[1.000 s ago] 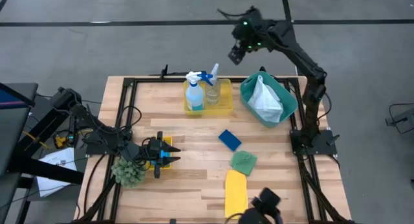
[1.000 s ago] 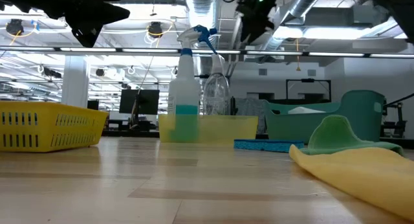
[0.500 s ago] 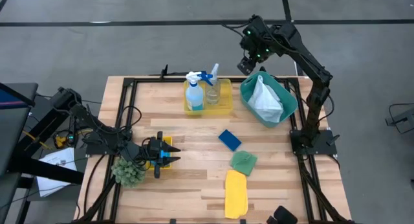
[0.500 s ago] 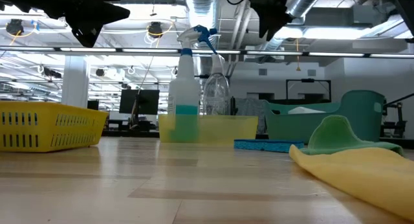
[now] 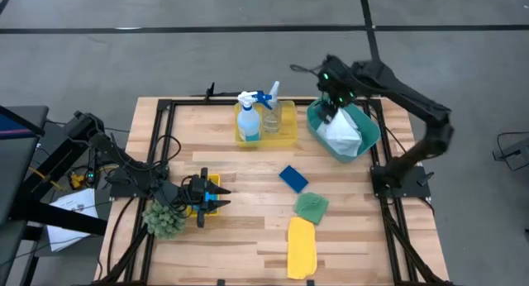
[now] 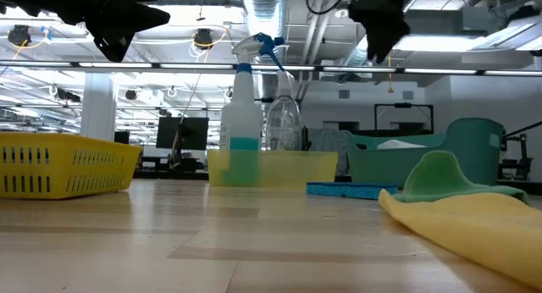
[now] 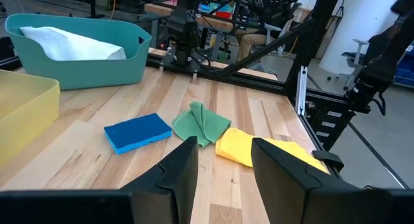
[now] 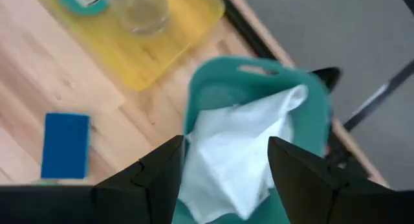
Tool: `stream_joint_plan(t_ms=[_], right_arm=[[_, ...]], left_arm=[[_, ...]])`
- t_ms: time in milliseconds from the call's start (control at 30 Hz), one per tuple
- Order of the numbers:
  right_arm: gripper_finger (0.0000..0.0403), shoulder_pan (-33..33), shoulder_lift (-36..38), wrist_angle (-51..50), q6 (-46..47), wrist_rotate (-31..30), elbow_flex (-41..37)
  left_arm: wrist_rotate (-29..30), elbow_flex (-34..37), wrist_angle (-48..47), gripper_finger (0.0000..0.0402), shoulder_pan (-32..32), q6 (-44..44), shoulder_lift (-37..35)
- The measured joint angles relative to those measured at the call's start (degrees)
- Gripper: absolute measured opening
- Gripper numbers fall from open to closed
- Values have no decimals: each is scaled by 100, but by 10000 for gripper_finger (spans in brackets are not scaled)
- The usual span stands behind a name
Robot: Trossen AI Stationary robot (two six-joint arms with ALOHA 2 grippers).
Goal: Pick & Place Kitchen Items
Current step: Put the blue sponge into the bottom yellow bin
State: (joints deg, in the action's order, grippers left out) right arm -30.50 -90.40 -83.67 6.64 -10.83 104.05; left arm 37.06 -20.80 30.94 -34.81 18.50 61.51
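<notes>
A blue-liquid spray bottle point(image 5: 248, 119) and a clear bottle point(image 5: 271, 112) stand in a yellow tray point(image 5: 285, 133) at the far middle. A white cloth point(image 5: 340, 131) lies in the teal bin point(image 5: 369, 137). A blue sponge point(image 5: 293, 178), a green cloth point(image 5: 312, 207) and a yellow cloth point(image 5: 301, 246) lie on the table. My right gripper point(image 8: 223, 179) is open and empty, high above the bin point(image 6: 381, 26). My left gripper point(image 7: 223, 172) is open and empty above a small yellow basket point(image 6: 59, 162). No white bottle shows.
A spiky green ball point(image 5: 164, 220) sits by my left gripper near the table's left side. The black frame rail point(image 5: 248, 100) runs around the tabletop. Bare wood lies between the yellow basket and the blue sponge.
My right gripper has come from beyond the table's far edge toward the near and right sides and now stands over the teal bin and the white cloth.
</notes>
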Motion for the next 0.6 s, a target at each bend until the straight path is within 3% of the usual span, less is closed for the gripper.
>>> stream_joint_plan(t_ms=[333, 600], right_arm=[[214, 1157, 2431, 2202, 1389, 165, -3622], [214, 2527, 3168, 4538, 2338, 145, -5442]], left_arm=[[0, 0, -2, 140, 31, 0, 0], [0, 0, -2, 140, 181, 25, -2]])
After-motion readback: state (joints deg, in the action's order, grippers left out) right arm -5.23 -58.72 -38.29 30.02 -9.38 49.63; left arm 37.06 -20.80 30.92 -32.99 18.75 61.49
